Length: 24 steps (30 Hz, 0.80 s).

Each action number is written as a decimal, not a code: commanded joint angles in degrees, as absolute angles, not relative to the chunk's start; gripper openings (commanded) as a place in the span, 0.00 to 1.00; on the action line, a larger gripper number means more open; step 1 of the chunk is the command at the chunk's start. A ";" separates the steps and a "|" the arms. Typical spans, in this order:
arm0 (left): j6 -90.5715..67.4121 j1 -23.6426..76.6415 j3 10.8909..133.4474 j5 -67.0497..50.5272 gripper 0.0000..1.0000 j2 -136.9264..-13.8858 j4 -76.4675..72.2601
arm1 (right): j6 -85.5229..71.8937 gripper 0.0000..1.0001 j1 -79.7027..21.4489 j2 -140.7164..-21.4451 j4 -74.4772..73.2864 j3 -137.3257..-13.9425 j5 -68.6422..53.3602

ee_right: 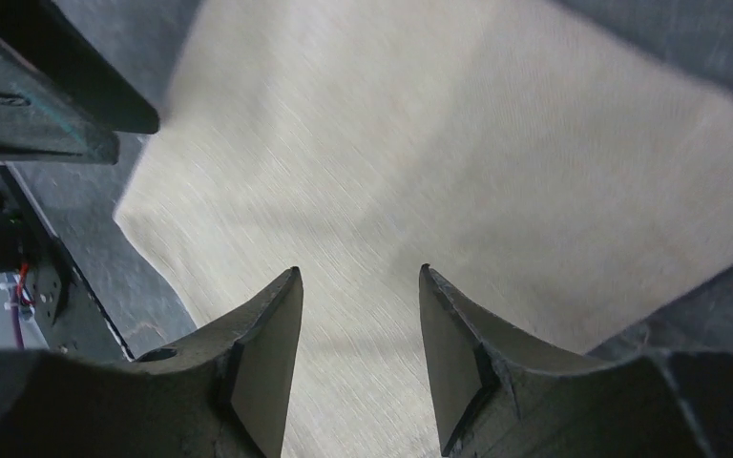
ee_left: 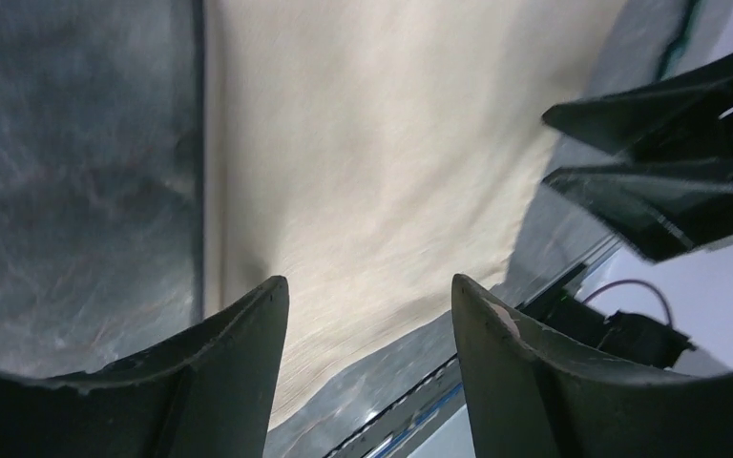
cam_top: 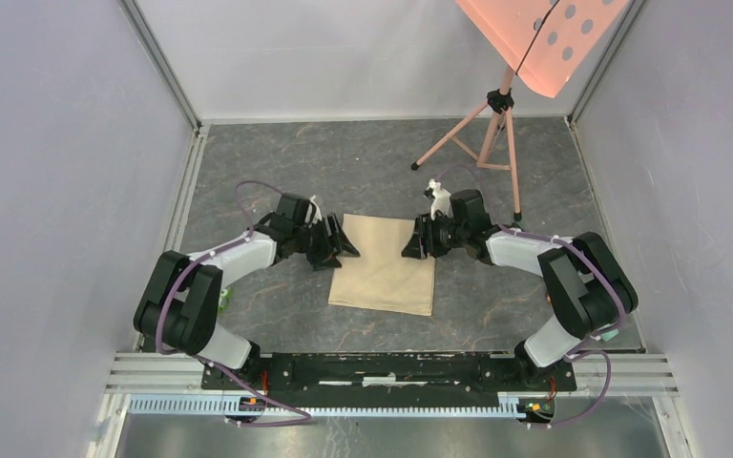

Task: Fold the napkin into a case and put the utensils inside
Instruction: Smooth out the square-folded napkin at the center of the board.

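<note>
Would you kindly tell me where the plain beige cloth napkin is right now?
In the top view the beige napkin lies flat on the grey table, its far corners flanked by the left gripper and right gripper.

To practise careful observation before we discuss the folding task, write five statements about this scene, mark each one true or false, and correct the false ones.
1. The napkin lies flat on the table between the two grippers. True.
2. The left gripper is shut on the napkin. False: its fingers stand apart and hold nothing.
3. The right gripper is open. True.
4. Gold utensils lie on the napkin. False: nothing lies on the cloth, and no utensils show in any view.
5. A pink tripod stands at the table's far right. True.
</note>
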<state>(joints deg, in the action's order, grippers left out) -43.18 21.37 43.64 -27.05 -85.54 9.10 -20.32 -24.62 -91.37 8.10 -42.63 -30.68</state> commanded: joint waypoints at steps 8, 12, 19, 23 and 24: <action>-40.93 25.66 29.89 -26.16 0.71 -78.94 8.14 | -11.04 0.53 -23.52 -92.92 -1.82 -43.03 -20.49; -43.19 29.06 28.56 -26.99 0.72 -73.94 9.24 | -7.08 0.54 -23.79 -91.75 -9.80 -48.23 -16.01; -42.87 30.89 32.60 -18.02 0.78 -59.53 23.65 | -13.25 0.65 -26.26 -80.89 -19.78 -48.88 -13.62; -42.95 30.51 33.01 -8.73 0.92 -57.21 26.90 | -23.73 0.70 -26.19 -72.16 -19.66 -42.02 -15.21; -43.20 30.21 32.56 -7.87 0.97 -57.29 26.06 | -25.45 0.71 -26.20 -70.16 -18.97 -40.48 -16.34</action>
<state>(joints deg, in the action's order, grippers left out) -42.85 30.87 31.51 -17.67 -57.95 21.71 -15.84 -26.26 -76.86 -16.67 -45.67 -15.75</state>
